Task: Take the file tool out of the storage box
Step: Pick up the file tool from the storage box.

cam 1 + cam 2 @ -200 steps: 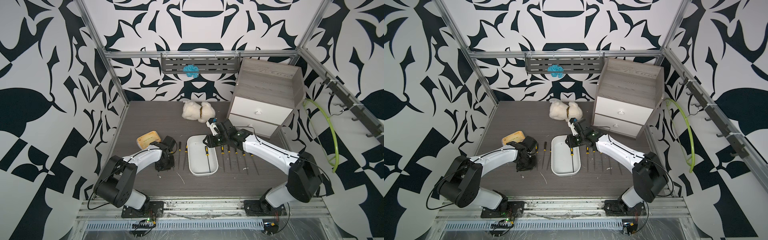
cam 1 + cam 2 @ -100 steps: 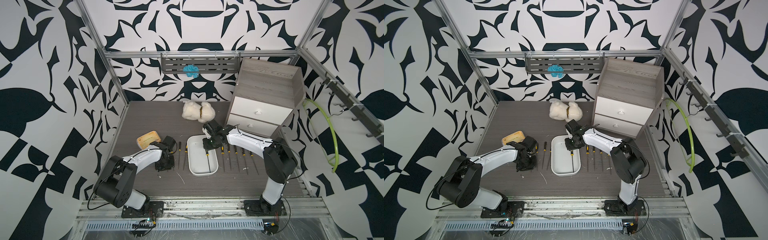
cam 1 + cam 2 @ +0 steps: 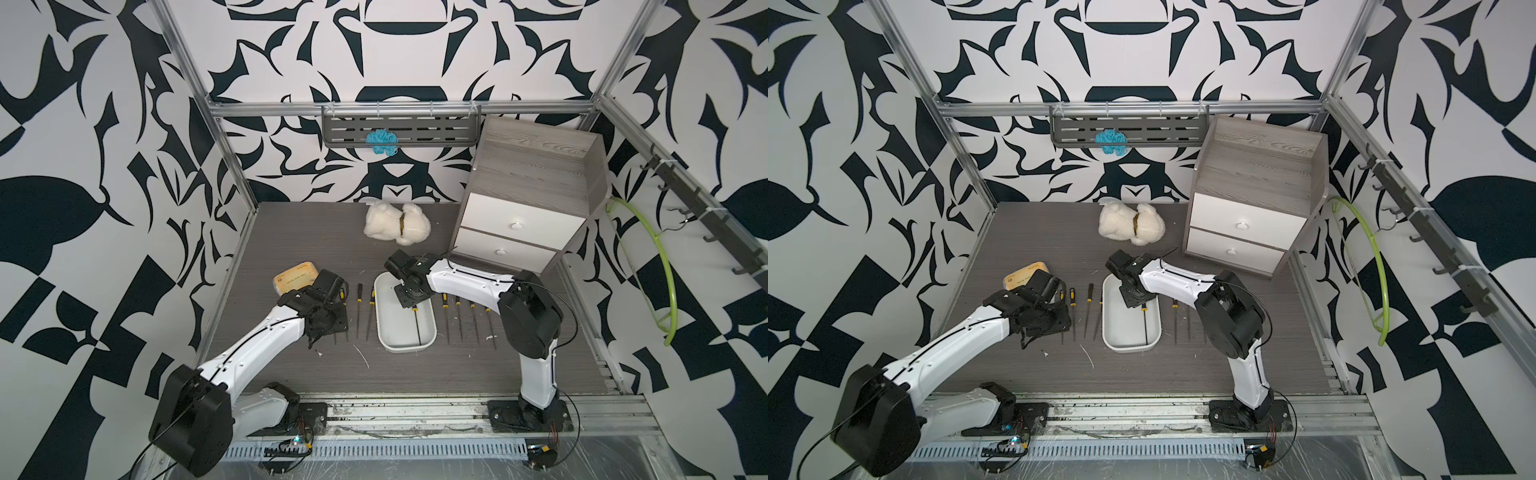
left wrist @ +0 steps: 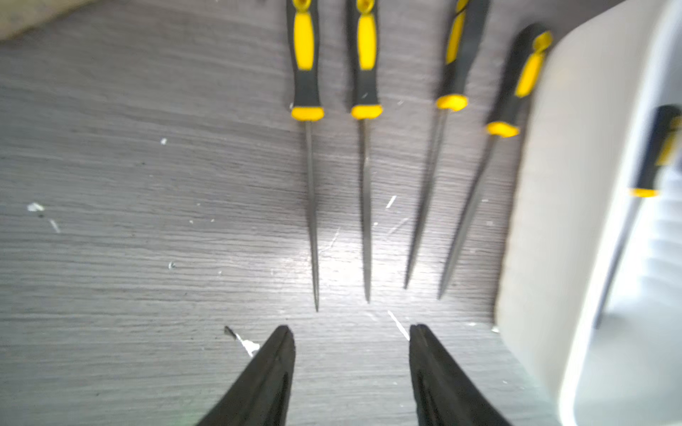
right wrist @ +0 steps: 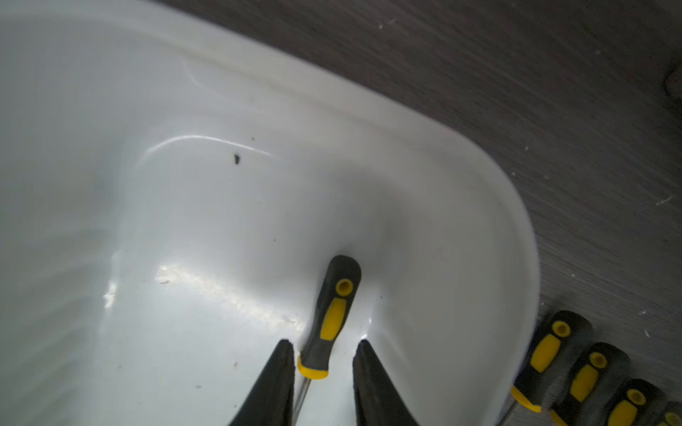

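Right gripper (image 5: 323, 346) straddles the file tool (image 5: 334, 317) with jaws narrowly parted, 1 finger on each side of the handle's collar end. No firm clamp is visible. File tool lies flat inside the storage box (image 5: 516, 221), at lower centre of the right wrist view. Its long axis runs in line with the fingers, and the shaft passes under them out of frame. In both top views the gripper body covers the handle. Left gripper (image 4: 350, 332) stands wide and empty over the table (image 4: 147, 184), beside 4 loose files (image 4: 365, 206), farther from the target. Pad contact cannot be confirmed.
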Motion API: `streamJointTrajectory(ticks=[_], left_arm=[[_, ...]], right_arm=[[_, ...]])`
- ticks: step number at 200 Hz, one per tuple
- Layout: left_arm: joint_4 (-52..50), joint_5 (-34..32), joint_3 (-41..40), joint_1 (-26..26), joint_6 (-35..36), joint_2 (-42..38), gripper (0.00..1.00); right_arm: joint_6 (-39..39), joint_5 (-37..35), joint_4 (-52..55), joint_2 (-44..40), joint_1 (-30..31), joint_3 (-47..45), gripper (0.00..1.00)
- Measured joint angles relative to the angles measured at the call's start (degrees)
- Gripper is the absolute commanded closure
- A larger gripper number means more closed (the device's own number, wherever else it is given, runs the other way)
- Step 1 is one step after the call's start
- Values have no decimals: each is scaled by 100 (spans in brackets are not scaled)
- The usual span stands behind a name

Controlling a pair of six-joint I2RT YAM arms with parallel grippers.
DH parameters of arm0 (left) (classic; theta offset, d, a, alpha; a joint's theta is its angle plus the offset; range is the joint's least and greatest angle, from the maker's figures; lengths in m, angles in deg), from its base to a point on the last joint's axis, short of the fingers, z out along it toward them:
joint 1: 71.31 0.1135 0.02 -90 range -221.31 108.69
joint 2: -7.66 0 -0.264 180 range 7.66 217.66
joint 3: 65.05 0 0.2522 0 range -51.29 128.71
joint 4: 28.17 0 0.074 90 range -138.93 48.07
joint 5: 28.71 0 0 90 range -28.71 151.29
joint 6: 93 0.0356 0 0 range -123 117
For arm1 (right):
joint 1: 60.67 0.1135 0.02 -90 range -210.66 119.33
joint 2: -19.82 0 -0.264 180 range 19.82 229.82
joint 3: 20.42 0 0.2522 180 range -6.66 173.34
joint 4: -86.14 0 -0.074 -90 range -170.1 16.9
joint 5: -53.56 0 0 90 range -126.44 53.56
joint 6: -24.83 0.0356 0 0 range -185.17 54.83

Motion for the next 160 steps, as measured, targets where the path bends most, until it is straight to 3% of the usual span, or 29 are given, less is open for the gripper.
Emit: streamJointTrajectory(ticks=[74,115,147,160], left_arm=[[1668,1624,-358,-2,-85,-365,43],[2059,2002,-466,-11,-72,-354,43],[2319,2197,-549,-11,-70,-321,43],[2361,2234,-551,-11,-70,-275,43]], right_arm=[[63,302,-79,446,-39,118,67],[92,570,-201,527,-48,249,81],[125,601,-210,527,-50,256,82],[122,603,-197,529,-50,267,77]])
